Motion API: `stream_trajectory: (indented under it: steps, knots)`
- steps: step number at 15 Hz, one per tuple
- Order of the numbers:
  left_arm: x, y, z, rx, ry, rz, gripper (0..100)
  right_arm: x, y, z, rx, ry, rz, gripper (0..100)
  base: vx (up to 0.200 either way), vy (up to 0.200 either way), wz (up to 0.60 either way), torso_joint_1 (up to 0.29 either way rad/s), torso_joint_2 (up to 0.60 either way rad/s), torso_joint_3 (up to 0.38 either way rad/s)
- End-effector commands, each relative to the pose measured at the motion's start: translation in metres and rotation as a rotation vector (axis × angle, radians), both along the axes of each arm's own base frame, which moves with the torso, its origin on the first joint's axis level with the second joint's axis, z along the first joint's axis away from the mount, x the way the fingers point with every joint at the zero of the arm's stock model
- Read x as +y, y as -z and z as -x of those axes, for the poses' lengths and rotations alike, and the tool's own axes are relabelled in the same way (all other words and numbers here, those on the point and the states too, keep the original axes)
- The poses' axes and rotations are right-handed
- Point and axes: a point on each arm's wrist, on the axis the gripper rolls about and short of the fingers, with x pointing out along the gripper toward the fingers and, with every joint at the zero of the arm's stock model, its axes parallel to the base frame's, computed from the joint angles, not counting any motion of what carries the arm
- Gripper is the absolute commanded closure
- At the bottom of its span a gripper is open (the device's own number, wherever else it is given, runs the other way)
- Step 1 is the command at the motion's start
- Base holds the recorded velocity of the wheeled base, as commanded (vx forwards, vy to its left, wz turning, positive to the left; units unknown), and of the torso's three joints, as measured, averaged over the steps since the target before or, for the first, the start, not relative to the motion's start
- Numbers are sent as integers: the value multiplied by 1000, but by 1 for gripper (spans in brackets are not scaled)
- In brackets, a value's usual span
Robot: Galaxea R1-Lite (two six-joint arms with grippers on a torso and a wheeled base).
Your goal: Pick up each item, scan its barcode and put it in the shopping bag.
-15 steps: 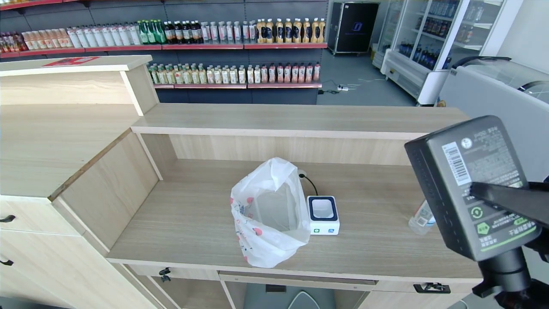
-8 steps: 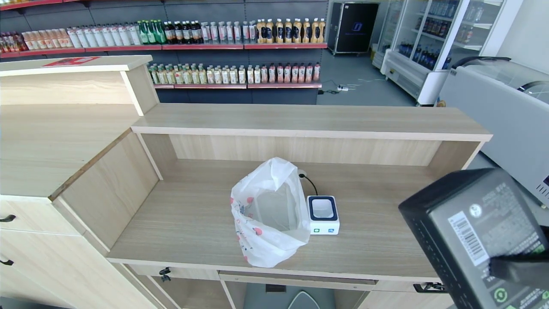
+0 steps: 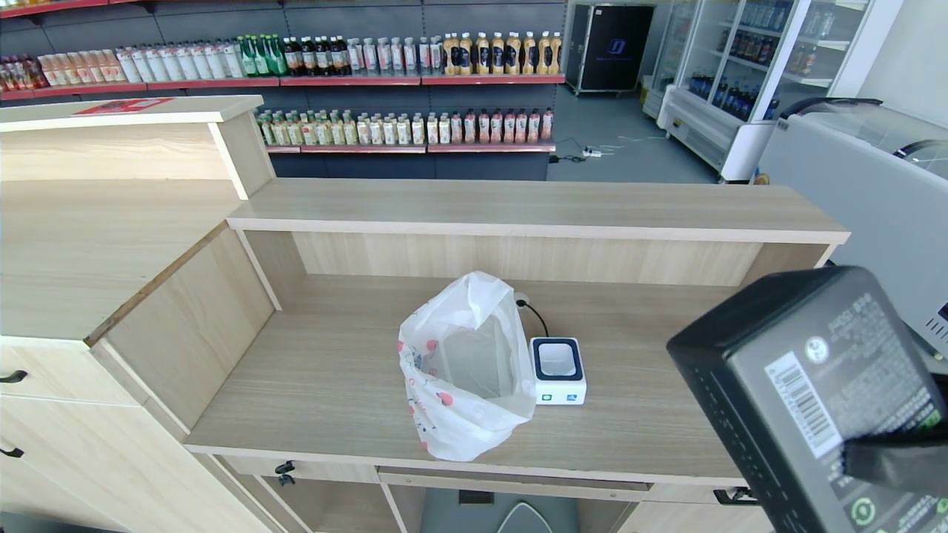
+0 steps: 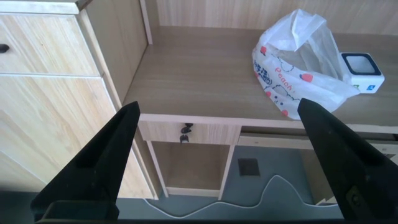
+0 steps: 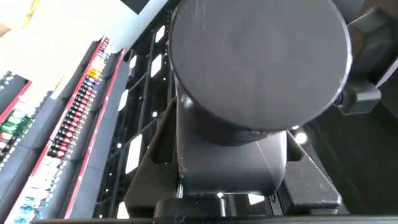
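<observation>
Left gripper (image 4: 219,104) is held wide apart, nothing in it, out in front of the wood-grain counter (image 3: 333,385). A white plastic shopping bag with red print (image 3: 463,370) is stood open, just beside a small white scanner box (image 3: 558,383). Far right, 1 black boxy container (image 3: 807,385) with a white barcode label and green marks is clamped, tilted, in the right gripper (image 5: 230,180), raised over the counter's right end.

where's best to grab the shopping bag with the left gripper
Probably pinch the raised rim at the top of the shopping bag, coming from above on the robot's left: the film stands up there, and the scanner crowds its right.
</observation>
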Motion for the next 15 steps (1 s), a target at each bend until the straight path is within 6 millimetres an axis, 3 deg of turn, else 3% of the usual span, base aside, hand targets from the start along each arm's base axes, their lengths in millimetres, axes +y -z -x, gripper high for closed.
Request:
stream_trajectory:
  steps: [1, 7, 15]
  knots:
    - [0, 0, 0, 0, -1, 0, 0, 5, 0, -8, 16, 0, 9, 100, 0, 0, 0, 0, 0, 0]
    - [0, 0, 0, 0, -1, 0, 0, 21, 0, -6, 41, -86, 16, 100, 0, 0, 0, 0, 0, 0]
    - [0, 0, 0, 0, -1, 0, 0, 33, 0, -20, 50, -93, 25, 100, 0, 0, 0, 0, 0, 0]
